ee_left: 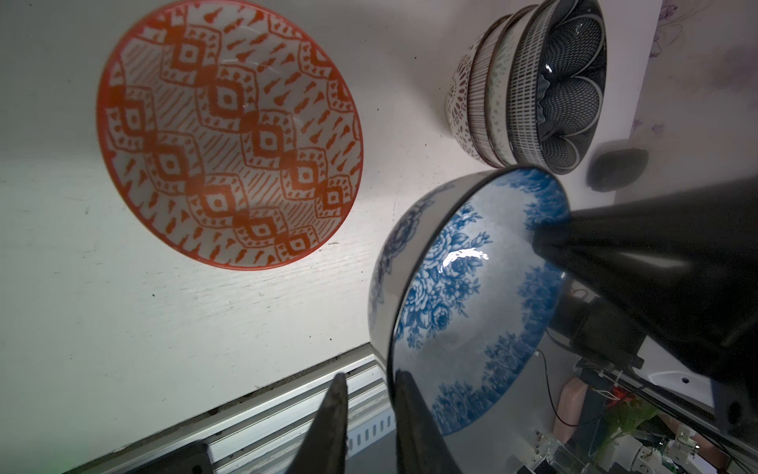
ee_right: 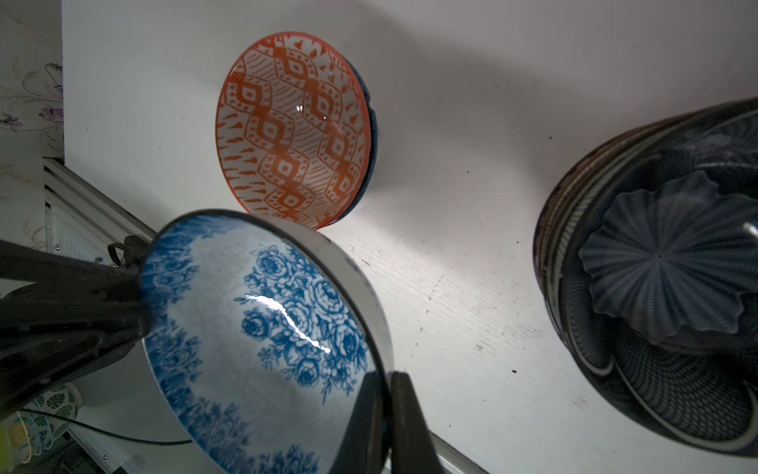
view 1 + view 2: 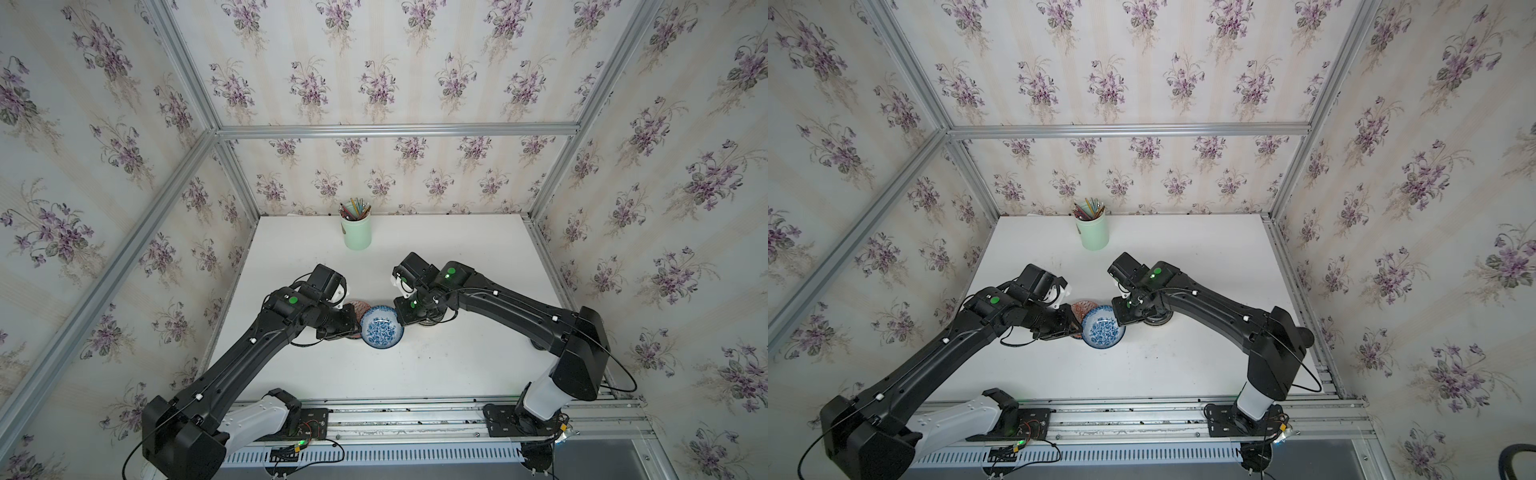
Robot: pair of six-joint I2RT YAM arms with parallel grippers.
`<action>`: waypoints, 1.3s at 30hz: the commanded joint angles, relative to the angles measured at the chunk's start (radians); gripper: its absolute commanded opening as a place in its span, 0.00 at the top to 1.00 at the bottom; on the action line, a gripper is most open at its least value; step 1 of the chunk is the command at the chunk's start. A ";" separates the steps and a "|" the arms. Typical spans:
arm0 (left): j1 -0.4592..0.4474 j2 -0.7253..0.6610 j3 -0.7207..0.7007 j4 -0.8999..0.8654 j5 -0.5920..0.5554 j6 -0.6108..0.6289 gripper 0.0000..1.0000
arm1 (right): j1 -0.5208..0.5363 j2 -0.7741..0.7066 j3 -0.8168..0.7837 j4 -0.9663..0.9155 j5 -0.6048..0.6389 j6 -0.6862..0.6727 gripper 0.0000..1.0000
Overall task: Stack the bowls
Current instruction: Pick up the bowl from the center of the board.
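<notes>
The right gripper (image 2: 384, 381) clamps the blue floral bowl (image 2: 262, 328), just beside the orange bowl (image 2: 293, 127). The left gripper (image 1: 369, 375) straddles its rim, jaws apart.

Blue floral bowl (image 3: 381, 330) faces up between orange geometric bowl (image 1: 229, 135) and navy-topped stack (image 1: 529, 82).

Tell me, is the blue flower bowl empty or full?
Empty. The blue flower bowl shows its painted inside bare, with nothing in it, in both top views and both wrist views.

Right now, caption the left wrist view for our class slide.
Right gripper holds the blue floral bowl while left gripper straddles its opposite rim; orange bowl and stacked bowls sit nearby.
</notes>
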 commanded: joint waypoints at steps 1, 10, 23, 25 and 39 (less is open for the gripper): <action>-0.001 0.005 -0.004 0.034 -0.027 -0.021 0.77 | 0.005 0.000 0.006 0.022 -0.009 0.004 1.00; -0.001 0.023 -0.017 0.052 -0.023 -0.027 0.78 | 0.010 0.009 0.004 0.036 -0.014 0.014 1.00; -0.004 0.033 -0.021 0.056 -0.023 -0.027 0.88 | 0.015 0.020 0.004 0.055 -0.022 0.021 1.00; -0.004 0.033 -0.020 0.053 -0.025 -0.026 0.91 | 0.015 0.021 0.004 0.055 -0.025 0.020 1.00; -0.003 0.057 0.043 -0.029 -0.128 0.004 1.00 | 0.017 0.049 0.067 0.018 0.005 -0.005 0.63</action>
